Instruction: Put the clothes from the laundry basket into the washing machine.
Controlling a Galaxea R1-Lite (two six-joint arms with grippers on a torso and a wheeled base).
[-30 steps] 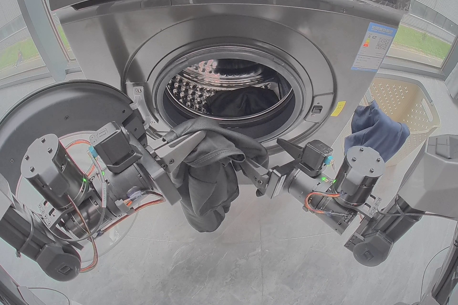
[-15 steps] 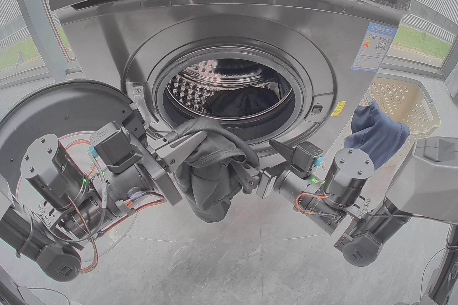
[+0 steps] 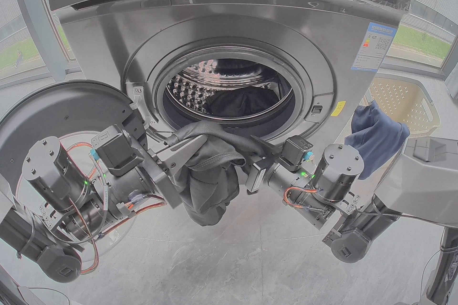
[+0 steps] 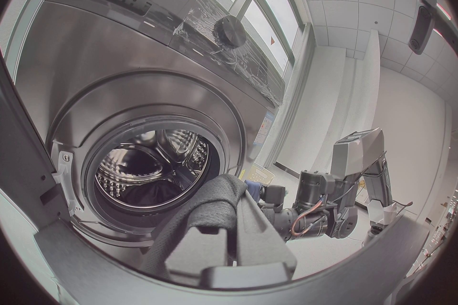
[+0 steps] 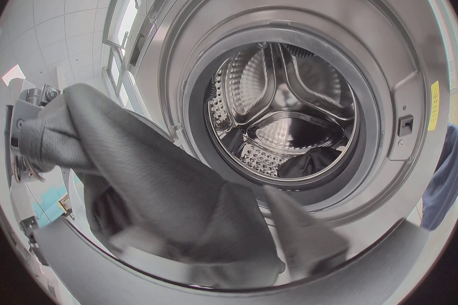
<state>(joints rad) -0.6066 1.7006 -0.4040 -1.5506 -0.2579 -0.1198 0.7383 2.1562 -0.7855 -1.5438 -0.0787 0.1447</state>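
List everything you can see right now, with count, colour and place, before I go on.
washing machine: one, grey, straight ahead
door: one, grey, swung open on the robot's left
drum: one, shiny metal, behind the round opening
black garment: one, black, lying inside the drum
grey garment: one, dark grey, hanging in front of the opening
laundry basket: one, beige, right of the machine
blue garment: one, navy, draped over the basket's edge
label: one, blue and white, machine front, upper right
left gripper: one, grey, shut on the grey garment
right gripper: one, grey, at the garment's right side
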